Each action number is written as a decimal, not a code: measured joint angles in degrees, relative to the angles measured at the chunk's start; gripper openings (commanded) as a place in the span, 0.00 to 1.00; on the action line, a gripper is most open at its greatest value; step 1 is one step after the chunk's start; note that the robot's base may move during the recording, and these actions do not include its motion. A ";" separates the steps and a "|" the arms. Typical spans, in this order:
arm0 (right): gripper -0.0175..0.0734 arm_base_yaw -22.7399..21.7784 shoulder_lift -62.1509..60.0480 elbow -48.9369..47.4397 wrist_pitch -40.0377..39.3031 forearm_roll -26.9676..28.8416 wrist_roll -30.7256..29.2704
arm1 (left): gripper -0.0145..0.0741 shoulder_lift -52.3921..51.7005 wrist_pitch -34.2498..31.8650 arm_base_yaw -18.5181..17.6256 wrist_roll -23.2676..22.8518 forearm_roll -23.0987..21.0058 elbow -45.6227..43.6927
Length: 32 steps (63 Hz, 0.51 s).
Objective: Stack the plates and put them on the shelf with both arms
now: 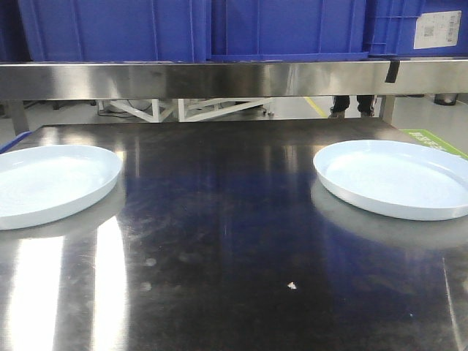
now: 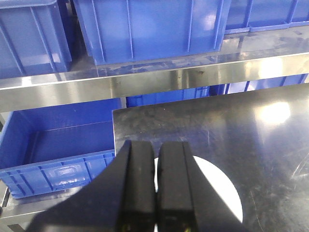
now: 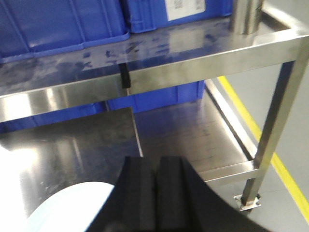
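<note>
Left plate (image 1: 51, 183): flat on tabletop (image 1: 219, 241), at left edge. Right plate (image 1: 395, 179): flat at right edge, well apart from left plate; not stacked. Shelf (image 1: 219, 79): beyond far edge, carrying blue crates (image 1: 117, 29). Left gripper (image 2: 155, 193): fingers together, empty, above left plate. Right gripper (image 3: 154, 198): fingers together, empty, beside right plate.

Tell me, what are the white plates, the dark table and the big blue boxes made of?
The left plate and right plate look like glazed ceramic, maybe melamine: smooth, glossy, pale bluish-white. The table looks like steel: it mirrors the plates and shows fine scratches. The blue boxes look like molded plastic: even colour, ribbed walls, slight sheen.
</note>
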 measured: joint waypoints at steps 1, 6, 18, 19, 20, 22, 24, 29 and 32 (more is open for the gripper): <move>0.25 0.41 0.51 -0.14 0.00 0.10 0.00 | 0.26 0.00 0.00 0.00 0.00 0.00 0.00; 0.25 1.93 2.09 -0.37 0.64 0.21 0.00 | 0.26 0.00 0.00 0.00 0.00 0.00 0.00; 0.26 3.56 4.84 -0.37 4.23 2.47 0.00 | 0.26 0.00 0.10 0.00 0.00 0.00 0.00; 0.27 3.56 4.98 -0.37 4.65 2.65 0.00 | 0.26 0.00 0.10 0.00 0.00 0.00 0.00; 0.28 3.56 5.06 -0.37 4.92 2.72 0.00 | 0.26 0.00 0.10 0.00 0.00 0.00 0.00; 0.34 3.56 5.53 -0.37 5.66 2.75 0.00 | 0.26 0.00 0.21 0.00 0.00 0.00 0.00; 0.42 3.56 5.66 -0.37 6.21 2.75 -0.11 | 0.26 0.00 0.21 0.00 0.00 0.00 0.00; 0.69 3.56 6.35 -0.37 7.02 2.84 -1.25 | 0.31 0.00 0.21 0.00 0.00 0.00 0.00; 0.81 3.56 6.35 -0.37 7.29 2.88 -1.75 | 0.39 0.00 0.21 0.00 0.00 0.00 0.00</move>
